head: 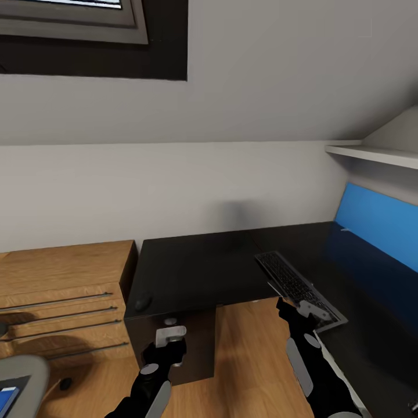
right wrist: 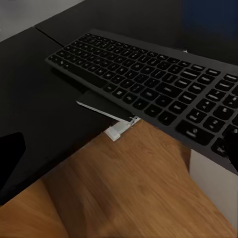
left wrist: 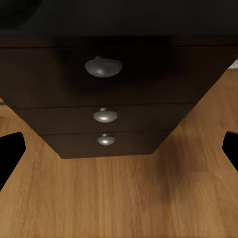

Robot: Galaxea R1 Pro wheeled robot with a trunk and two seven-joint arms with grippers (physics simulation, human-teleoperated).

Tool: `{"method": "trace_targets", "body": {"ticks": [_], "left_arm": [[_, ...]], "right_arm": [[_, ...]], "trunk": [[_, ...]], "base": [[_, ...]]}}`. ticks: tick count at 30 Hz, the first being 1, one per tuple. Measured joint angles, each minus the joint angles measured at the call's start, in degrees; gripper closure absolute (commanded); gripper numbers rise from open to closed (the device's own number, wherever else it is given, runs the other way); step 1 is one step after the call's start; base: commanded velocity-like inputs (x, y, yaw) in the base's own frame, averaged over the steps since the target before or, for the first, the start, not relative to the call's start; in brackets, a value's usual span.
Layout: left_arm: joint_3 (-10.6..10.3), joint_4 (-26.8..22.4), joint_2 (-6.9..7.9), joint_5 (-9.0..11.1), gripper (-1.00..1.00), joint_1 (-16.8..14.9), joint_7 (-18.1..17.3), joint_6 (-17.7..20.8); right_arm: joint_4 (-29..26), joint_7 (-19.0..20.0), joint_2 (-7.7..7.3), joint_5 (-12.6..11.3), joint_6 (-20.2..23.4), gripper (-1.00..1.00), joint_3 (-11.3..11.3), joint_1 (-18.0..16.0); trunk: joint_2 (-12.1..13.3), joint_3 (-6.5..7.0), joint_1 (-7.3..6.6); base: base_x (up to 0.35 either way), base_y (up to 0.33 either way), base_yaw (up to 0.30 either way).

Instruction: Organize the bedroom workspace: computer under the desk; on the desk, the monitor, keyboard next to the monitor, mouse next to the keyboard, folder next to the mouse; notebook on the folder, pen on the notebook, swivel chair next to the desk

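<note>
While the right gripper [head: 306, 309] is open and empty above the near end of the keyboard [head: 293, 284], that keyboard lies across the inner corner of the L-shaped black desk [head: 197, 267], its far end reaching away from the claw toward the plain back wall. Seen from the right wrist camera, the keyboard [right wrist: 148, 79] is tilted, with a thin, flat, whitish-edged item [right wrist: 106, 113] showing just beneath its edge at the desk [right wrist: 44, 104] rim. Forward of the left gripper [head: 169, 342], whose fingers stand spread apart and grasp nothing, sits the three-drawer pedestal [left wrist: 106, 99] with round silver knobs [left wrist: 103, 67]. Up and slightly left of that claw, the small black mouse [head: 142, 302] rests on the desk near its front edge. Farther left stands a light wooden dresser [head: 64, 290], and the swivel chair [head: 20, 377] shows at the lower left corner with a blue patch, possibly the folder [head: 7, 397], on its seat.
</note>
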Motion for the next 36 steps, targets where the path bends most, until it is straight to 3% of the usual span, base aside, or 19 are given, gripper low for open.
{"method": "trace_targets", "body": {"ticks": [9, 22, 27, 36], "left_arm": [[-0.44, 0.0, -0.06, 0.07, -1.0, 0.0, -0.17, 0.07], [-1.32, 0.0, 0.0, 0.16, -1.0, 0.0, -0.2, 0.09], [-1.33, -0.05, 0.01, 0.17, -1.0, 0.0, -0.18, 0.14], [-1.36, -1.88, 0.05, 0.18, -1.0, -0.05, -0.12, 0.09]], "right_arm": [[0.13, 0.12, -0.39, 0.06, -0.02, -1.0, -0.14, 0.0], [0.59, 0.06, -2.98, -0.11, 0.07, -1.0, -0.39, 0.0], [1.27, 0.14, -6.43, -0.36, 0.19, -1.0, -1.71, -0.05], [8.06, 0.44, -10.43, -0.67, 0.18, -1.0, -5.73, -1.24]], "trunk": [[0.0, 0.0, 0.0], [0.0, 0.0, 0.0], [0.0, 0.0, 0.03], [0.0, 0.0, 0.03]], "base": [[0.315, 0.0, 0.0], [0.305, 0.0, 0.0], [0.089, 0.0, 0.0], [0.01, 0.0, 0.0]]}}
